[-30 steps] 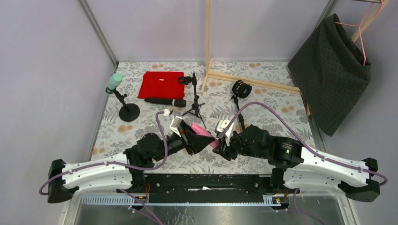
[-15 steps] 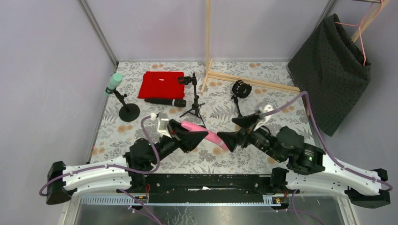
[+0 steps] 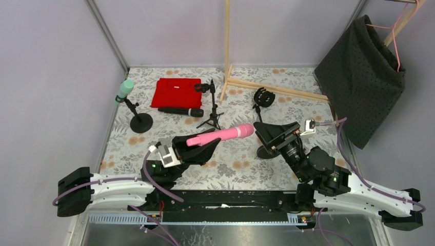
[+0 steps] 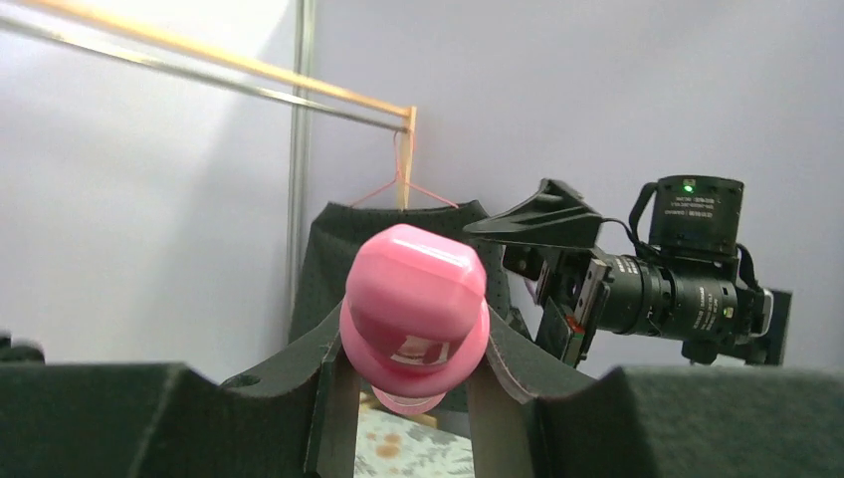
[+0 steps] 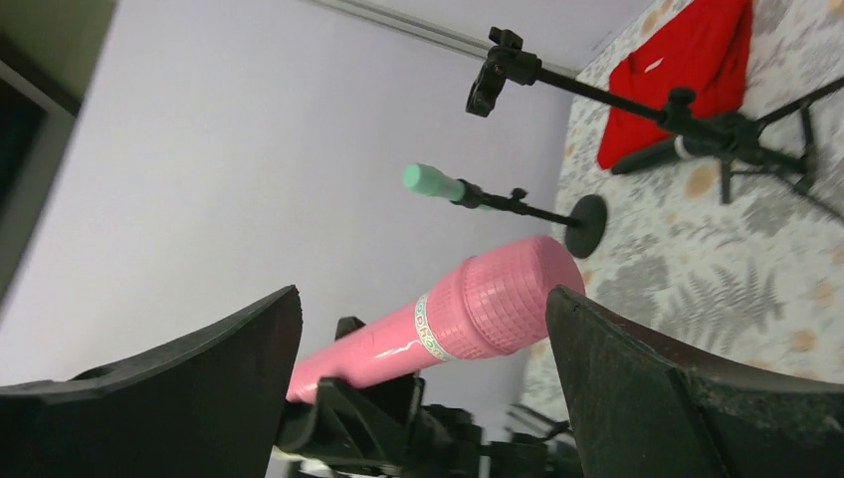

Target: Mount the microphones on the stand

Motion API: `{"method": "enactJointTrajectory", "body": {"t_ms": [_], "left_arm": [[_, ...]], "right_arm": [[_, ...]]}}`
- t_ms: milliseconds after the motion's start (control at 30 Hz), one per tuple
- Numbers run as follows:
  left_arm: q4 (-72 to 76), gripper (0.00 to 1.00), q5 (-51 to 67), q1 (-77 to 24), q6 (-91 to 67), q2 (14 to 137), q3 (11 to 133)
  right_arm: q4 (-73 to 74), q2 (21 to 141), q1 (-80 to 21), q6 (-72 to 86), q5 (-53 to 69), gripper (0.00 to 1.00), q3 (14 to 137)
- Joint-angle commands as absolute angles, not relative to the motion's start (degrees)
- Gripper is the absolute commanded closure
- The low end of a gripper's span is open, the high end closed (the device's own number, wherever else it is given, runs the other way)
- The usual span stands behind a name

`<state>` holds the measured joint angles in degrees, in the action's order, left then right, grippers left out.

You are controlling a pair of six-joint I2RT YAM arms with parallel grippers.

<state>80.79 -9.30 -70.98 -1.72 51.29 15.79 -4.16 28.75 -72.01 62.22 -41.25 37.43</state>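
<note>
Far left, the mint green mic (image 3: 123, 90) is seen clipped, tilted, on a round-base stand (image 3: 139, 121). The black mic (image 3: 180, 110) lies flat on the table (image 3: 236, 169), just beside a red cloth (image 3: 176, 93), w/ an empty tripod stand (image 3: 212, 110) near it. At centre the pink mic (image 3: 220, 136) is held above the table, clenched at its handle by the left claw (image 3: 197, 148); the handle's tail is visible betw. the fingers. To the right, the right claw (image 3: 279, 134) is spread wide, nothing in it, apart from the mic. A third stand (image 3: 263, 97) is partly covered by it; its base can be made out.
</note>
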Motion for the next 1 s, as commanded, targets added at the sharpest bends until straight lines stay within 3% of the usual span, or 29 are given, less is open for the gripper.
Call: {"method": "enactJointTrajectory", "body": {"t_ms": [0,267,600,967], "left_arm": [[91.5,1.0,2.3,-71.2,14.5,53.4,19.9],[91.4,1.0,6.4,-71.2,23.5,55.6,21.0],[90.0,1.0,9.6,-71.2,25.2,56.6,20.8],[86.7,1.0,12.0,-71.2,26.1,55.8,19.9]], "right_arm": [[-3.1,28.2,-72.2,85.1,-46.1,0.01,36.5],[-9.5,31.6,-72.2,96.5,-41.6,0.04,32.2],[-31.8,38.3,-72.2,93.4,-37.5,0.05,28.4],[-39.7,40.6,-72.2,93.1,-38.3,0.32,26.5]]}}
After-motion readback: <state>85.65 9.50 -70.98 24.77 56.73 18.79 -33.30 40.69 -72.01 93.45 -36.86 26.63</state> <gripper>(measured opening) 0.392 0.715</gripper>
